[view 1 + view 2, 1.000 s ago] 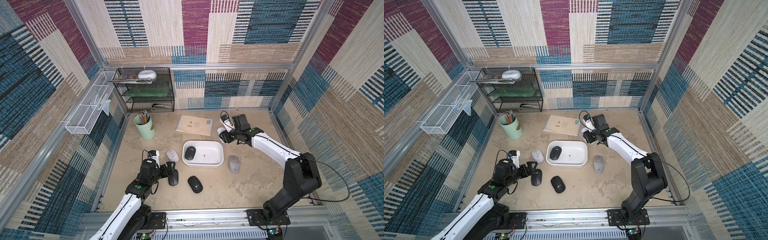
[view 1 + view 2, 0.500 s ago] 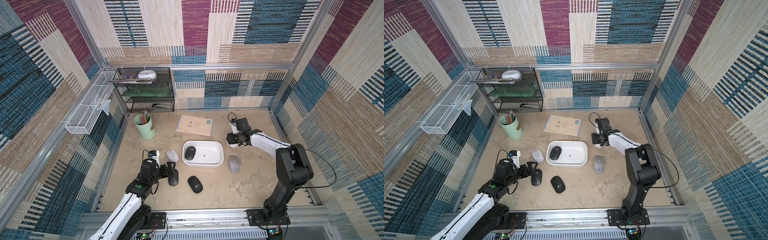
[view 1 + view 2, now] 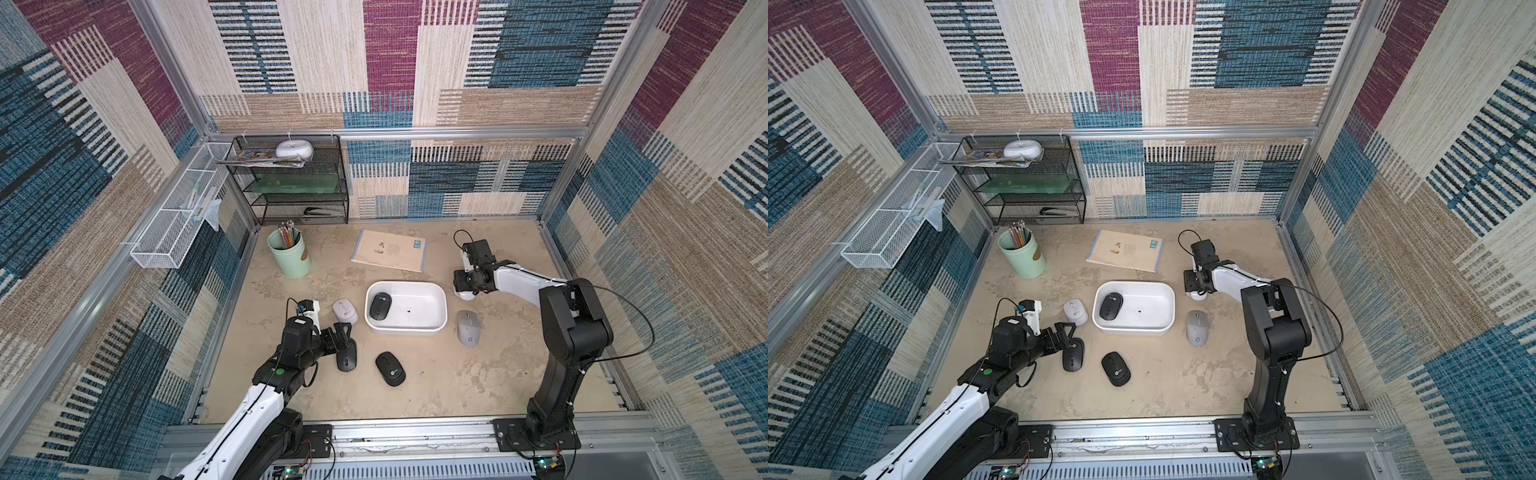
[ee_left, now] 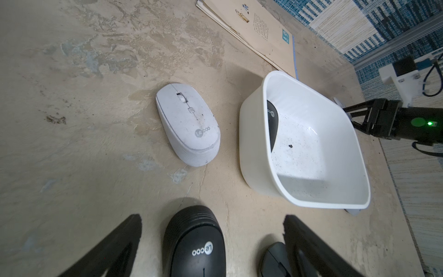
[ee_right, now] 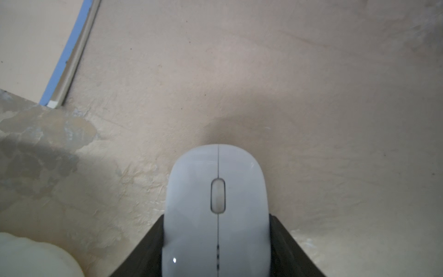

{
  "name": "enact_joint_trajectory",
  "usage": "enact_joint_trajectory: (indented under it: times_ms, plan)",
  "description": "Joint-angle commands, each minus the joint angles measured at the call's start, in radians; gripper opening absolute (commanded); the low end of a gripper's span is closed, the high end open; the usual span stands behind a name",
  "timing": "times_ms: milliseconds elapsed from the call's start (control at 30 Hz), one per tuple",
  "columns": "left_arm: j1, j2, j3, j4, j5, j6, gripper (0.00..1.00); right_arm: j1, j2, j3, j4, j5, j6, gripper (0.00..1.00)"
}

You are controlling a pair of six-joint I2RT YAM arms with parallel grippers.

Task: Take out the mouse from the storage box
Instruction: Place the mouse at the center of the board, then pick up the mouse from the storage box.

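Observation:
The storage box [image 3: 405, 330] [image 3: 1133, 330], a shallow white tub, sits mid-table with one black mouse [image 3: 380, 306] [image 3: 1111, 306] at its left end. That mouse peeks over the wall in the left wrist view [image 4: 272, 124]. Just right of the box, my right gripper [image 3: 464, 286] [image 5: 217, 215] is shut on a white mouse [image 5: 217, 191] [image 3: 465, 295], low over the table. I cannot tell if it touches. My left gripper [image 3: 343, 332] [image 4: 212, 217] stands open over another black mouse [image 4: 195, 242] [image 3: 346, 358] lying on the table, without gripping it.
Around the box lie a white mouse [image 3: 345, 311], a black mouse [image 3: 390, 368] and a grey mouse [image 3: 468, 327]. A booklet [image 3: 390, 250] and a green pencil cup [image 3: 289, 257] stand behind. A black mesh rack [image 3: 295, 183] and a white wire basket [image 3: 174, 224] line the back left.
My right gripper has carried the white mouse from the box's back right corner to the right and down toward the table. The left arm has not moved.

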Motion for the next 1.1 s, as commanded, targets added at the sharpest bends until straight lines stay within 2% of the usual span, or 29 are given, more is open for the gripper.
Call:
enact_joint_trajectory:
  times_ms: [0, 133, 333, 433, 533, 667, 867, 1067]
  plan:
    - [0.000, 0.008, 0.012, 0.022, 0.012, 0.010, 0.96, 0.000, -0.016, -0.002, 0.013, 0.019, 0.006, 0.66]
    - [-0.001, 0.025, 0.032, 0.002, 0.011, -0.002, 0.96, 0.000, -0.037, -0.005, 0.006, 0.029, 0.000, 0.75]
    - [-0.022, 0.072, 0.106, -0.036, 0.050, -0.043, 0.96, 0.000, -0.129, -0.052, 0.032, 0.022, -0.001, 0.78]
    - [-0.079, 0.116, 0.160, -0.038, 0.040, -0.064, 0.96, 0.002, -0.221, -0.118, 0.075, 0.001, -0.001, 0.78]
    - [-0.180, 0.180, 0.252, -0.070, -0.027, -0.052, 0.96, 0.003, -0.319, -0.184, 0.105, -0.015, 0.000, 0.78]
    - [-0.286, 0.327, 0.399, -0.123, -0.095, -0.004, 0.96, 0.006, -0.456, -0.299, 0.170, -0.052, 0.011, 0.78]
    - [-0.368, 0.595, 0.596, -0.217, -0.164, 0.043, 0.96, 0.007, -0.628, -0.465, 0.291, -0.105, 0.020, 0.78]
    - [-0.421, 0.782, 0.731, -0.266, -0.228, 0.059, 0.96, 0.008, -0.718, -0.572, 0.388, -0.110, 0.031, 0.78]
